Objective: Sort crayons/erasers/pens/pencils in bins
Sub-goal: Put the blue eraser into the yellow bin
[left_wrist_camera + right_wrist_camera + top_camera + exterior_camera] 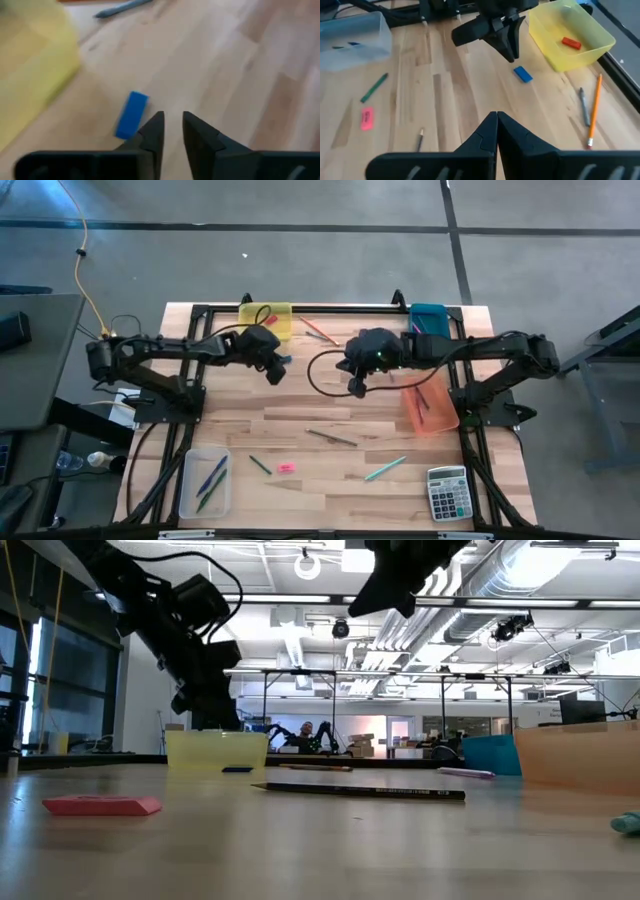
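Surface: pale wooden plank surface, smooth and striped with grain, lying inside a black metal frame.
Bins: four shallow rectangular plastic bins sitting near the corners: translucent yellow bin, teal blue bin, translucent orange bin, clear colourless bin.
Left pincer: dark two-finger left pincer hovering just beside the yellow bin, fingers standing slightly spread, gripping nothing.
Right pincer: dark right pincer hanging over the middle of the surface, fingers pressed together, empty.
Calculator: one grey calculator resting at a near corner.
Erasers: three showing. Small chunky blue eraser lying on the wood just outside the yellow bin, below the left pincer; red eraser sitting inside the yellow bin; flat pink eraser lying apart on bare wood.
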